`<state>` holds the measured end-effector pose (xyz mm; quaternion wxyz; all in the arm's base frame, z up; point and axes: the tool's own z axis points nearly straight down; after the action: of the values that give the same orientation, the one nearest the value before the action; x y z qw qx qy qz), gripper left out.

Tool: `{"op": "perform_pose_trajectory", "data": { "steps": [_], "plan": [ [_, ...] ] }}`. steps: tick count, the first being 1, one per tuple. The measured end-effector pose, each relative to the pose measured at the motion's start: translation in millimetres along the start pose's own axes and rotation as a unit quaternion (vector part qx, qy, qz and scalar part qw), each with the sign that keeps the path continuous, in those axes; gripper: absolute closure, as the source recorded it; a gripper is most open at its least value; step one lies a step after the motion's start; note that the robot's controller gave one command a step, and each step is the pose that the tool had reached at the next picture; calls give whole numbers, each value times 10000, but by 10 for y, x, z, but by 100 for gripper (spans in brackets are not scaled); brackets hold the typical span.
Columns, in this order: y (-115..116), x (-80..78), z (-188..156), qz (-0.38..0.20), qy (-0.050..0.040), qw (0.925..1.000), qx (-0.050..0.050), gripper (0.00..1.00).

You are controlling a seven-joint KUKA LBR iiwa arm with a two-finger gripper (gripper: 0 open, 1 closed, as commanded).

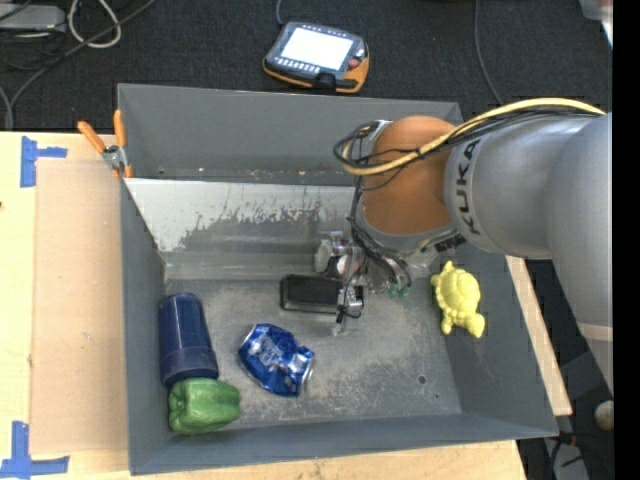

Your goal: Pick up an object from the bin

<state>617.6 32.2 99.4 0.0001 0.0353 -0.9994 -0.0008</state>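
Note:
My gripper hangs low in the middle of the bin, its fingertips at the right end of a flat black rectangular object lying on the floor. The fingers stand close to the object's edge; whether they clasp it is hidden by the gripper body. A yellow toy figure lies to the right of the gripper, near the bin's right wall. A crushed blue and silver drink can rests in front of the black object.
A dark blue cylinder lies along the left wall, with a green pepper at its front end in the front left corner. The arm with its orange cover reaches in from the right, above the bin's back right part.

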Motion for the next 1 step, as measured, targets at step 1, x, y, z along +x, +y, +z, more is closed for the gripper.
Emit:
{"op": "perform_pose_trajectory", "data": {
  "steps": [1],
  "plan": [
    [68,35,-612,142,-62,9999,1,0]
  ]
}}
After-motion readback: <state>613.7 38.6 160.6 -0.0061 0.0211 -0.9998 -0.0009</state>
